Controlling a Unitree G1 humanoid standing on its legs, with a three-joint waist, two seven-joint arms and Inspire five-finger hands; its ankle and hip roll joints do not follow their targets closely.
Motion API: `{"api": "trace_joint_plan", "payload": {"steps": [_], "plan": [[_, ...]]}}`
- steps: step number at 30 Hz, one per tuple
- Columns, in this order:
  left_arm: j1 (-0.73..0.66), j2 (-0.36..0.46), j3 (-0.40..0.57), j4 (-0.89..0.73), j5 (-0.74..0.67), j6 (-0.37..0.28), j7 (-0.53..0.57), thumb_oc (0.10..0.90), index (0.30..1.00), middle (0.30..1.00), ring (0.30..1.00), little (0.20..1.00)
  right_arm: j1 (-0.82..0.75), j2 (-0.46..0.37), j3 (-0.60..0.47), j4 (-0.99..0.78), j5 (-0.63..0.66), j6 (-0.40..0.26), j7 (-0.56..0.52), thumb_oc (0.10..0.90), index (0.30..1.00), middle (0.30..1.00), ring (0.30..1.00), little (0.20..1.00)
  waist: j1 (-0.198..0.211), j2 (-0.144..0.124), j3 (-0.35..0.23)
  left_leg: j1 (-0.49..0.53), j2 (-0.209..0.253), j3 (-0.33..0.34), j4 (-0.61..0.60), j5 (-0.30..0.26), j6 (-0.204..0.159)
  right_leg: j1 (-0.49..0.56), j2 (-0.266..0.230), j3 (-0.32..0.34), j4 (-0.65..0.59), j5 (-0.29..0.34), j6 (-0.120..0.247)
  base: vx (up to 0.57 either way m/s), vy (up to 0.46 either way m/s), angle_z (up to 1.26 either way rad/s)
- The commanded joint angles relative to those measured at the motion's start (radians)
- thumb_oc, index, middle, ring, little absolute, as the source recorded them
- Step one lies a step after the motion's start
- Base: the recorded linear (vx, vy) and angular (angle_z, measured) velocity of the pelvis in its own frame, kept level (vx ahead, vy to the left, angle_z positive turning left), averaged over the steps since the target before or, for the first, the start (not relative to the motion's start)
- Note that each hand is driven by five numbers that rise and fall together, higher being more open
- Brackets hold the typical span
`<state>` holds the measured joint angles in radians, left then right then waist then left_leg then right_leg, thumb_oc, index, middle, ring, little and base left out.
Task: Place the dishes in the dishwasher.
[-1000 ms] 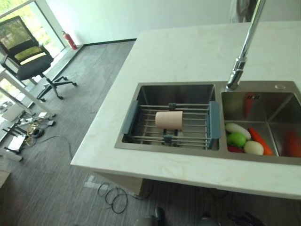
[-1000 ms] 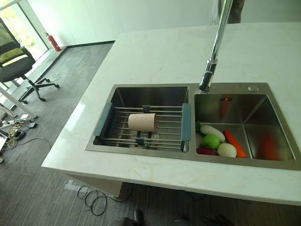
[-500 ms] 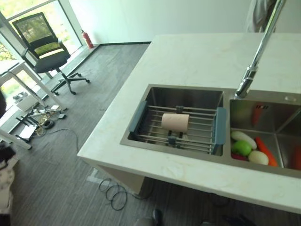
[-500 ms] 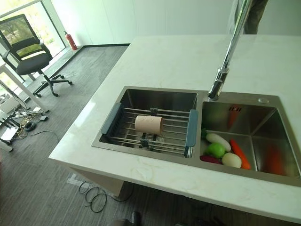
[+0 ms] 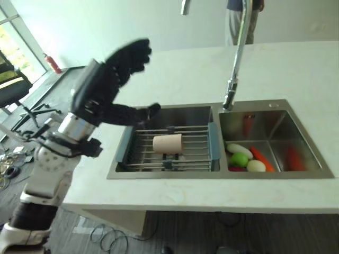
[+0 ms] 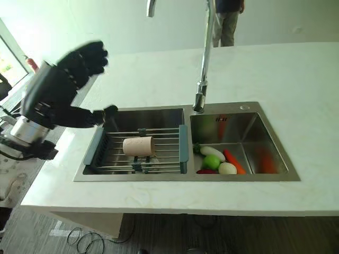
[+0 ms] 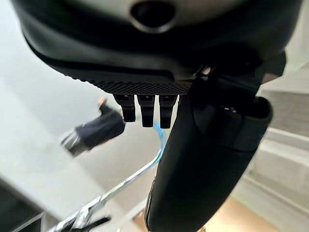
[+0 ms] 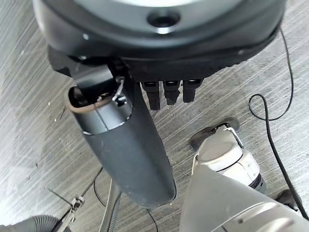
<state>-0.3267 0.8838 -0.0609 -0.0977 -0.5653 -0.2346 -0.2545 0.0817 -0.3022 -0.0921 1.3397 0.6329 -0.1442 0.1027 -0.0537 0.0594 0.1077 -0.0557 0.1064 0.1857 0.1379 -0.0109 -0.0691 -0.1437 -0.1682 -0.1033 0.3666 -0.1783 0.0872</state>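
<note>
Cup point(image 5: 167, 143) — on sink rack point(image 5: 198, 138) (sideways)

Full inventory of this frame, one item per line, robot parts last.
Cup: one, beige, on its side on the rack.
Drying rack: one, steel wires with blue-grey ends, across the left sink basin.
Sink: one, steel, two basins, set in the counter.
Vegetables: several, white, green, orange, red, in the right basin.
Faucet: one, chrome, behind the sink.
Counter: one, white.
Person: one, standing beyond the counter.
Left hand: dark, open, raised left of the rack.
Right hand: dark, over the floor.
</note>
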Motion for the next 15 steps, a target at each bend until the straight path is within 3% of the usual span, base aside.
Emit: {"api": "trace_joint_plan", "payload": {"steps": [1,8,15], "plan": [[-0.164,-0.004,0.041,0.031,0.021,0.061,-0.055,0.8,0.9,0.9,0.9,0.9,-0.037,-0.013,-0.022,-0.021,0.052,-0.025,0.011,0.8,0.9,0.9,0.9,0.9,-0.01,0.007,0.01,-0.001,0.014,-0.006,0.162,-0.246,0.023,0.057,-0.041,-0.032,-0.067,-0.026,0.069,0.04,0.001,-0.23],[-0.217,0.005,-0.082,0.132,0.085,0.142,-0.118,0.8,0.9,0.9,0.9,0.9,-0.028,-0.014,-0.021,-0.031,0.071,-0.028,0.014,0.8,0.9,0.9,0.9,0.9,-0.04,0.015,0.015,0.002,0.006,0.002,0.162,-0.248,0.03,0.045,-0.032,0.004,-0.067,-0.015,0.071,0.03,0.015,-0.1],[-0.257,0.057,-0.126,0.179,0.371,0.1,-0.082,0.8,0.9,0.9,0.9,0.9,-0.023,-0.017,-0.013,-0.045,0.07,-0.033,0.005,0.8,0.9,0.9,0.9,0.9,-0.055,0.025,0.024,-0.002,0.0,0.009,0.162,-0.247,0.033,0.032,-0.034,0.02,-0.067,-0.008,0.072,0.01,0.025,-0.01]]}}
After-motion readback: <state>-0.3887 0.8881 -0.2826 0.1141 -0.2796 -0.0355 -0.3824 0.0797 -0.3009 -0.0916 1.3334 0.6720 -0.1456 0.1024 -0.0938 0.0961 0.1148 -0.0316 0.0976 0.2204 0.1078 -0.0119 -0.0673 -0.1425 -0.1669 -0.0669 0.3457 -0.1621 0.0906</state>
